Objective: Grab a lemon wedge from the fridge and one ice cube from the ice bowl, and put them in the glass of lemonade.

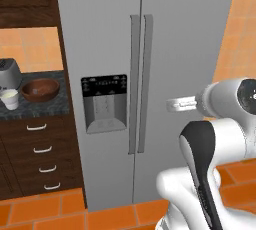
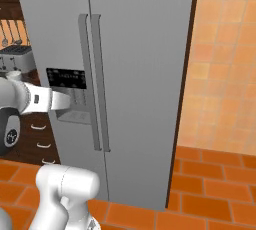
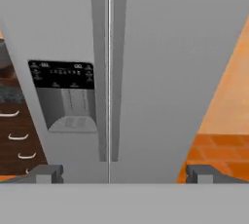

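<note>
Fridge [image 1: 185, 49] shut, so the wedge cannot be seen, with both handles [image 3: 108, 67] ahead of the gripper [image 3: 124, 174], its jaws wide and empty; risk: jaws may straddle both handles, while bowl [image 1: 40, 89] and glass [image 1: 10, 99] wait on the counter.

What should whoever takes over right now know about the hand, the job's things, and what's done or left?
Hand: open, empty, facing the fridge near its two handles, not touching.
Fridge: both doors shut; the lemon wedge isn't visible.
Ice bowl and glass of lemonade: side by side on the counter left of the fridge, beside a steel appliance.
Done: nothing placed yet.
Left: open fridge, take wedge, take one ice cube, drop both in the glass.
</note>
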